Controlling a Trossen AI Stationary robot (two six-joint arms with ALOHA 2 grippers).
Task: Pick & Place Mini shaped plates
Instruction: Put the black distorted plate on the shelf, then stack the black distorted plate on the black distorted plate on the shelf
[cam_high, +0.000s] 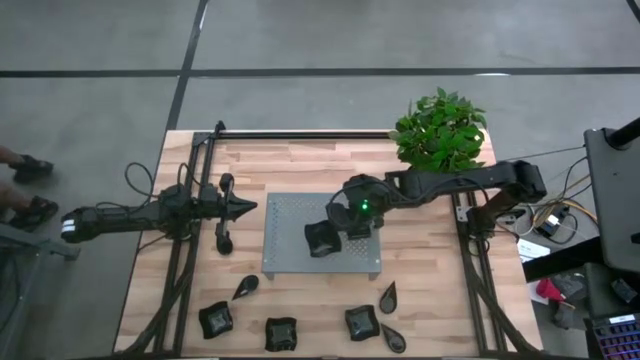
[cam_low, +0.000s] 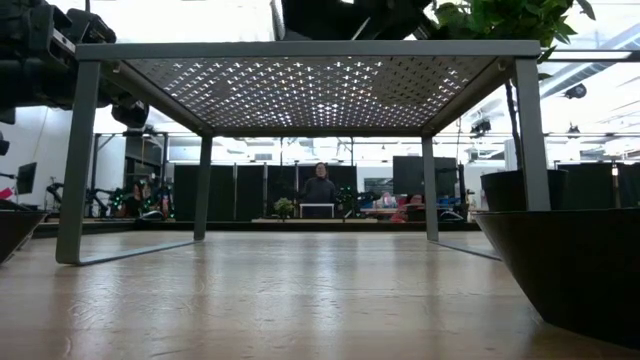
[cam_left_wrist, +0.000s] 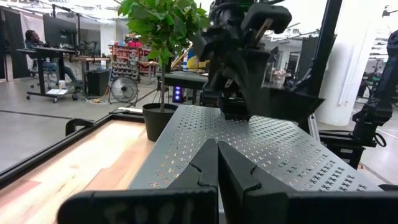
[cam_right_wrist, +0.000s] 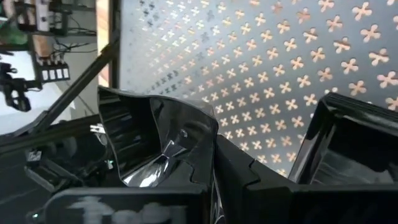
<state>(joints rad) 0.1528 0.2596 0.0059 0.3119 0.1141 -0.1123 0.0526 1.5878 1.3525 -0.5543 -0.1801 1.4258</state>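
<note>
Your right gripper hangs over the grey perforated tray, and its fingers are clamped on the rim of one wavy-edged mini plate. In the right wrist view that plate juts out from between the dark fingers, glossy and tilted, with the tray's cross-shaped holes spread behind it. A second dark dish edge shows on the gripper's other side; you cannot tell from these pictures whether it rests on the tray.

The held plate sits just to the side of the claw that faces the left arm, over the tray's middle. Whether it touches the tray surface cannot be told.

The other mini plates lie on the wooden table past the tray's near edge, well apart from the claw: a teardrop plate, three squarish plates, and two more teardrops.

Your left gripper waits beside the tray's edge, on the far side of the tray from the claw's arm, with its fingers pressed together on nothing.

The potted plant stands behind the right arm at the table's corner.
</note>
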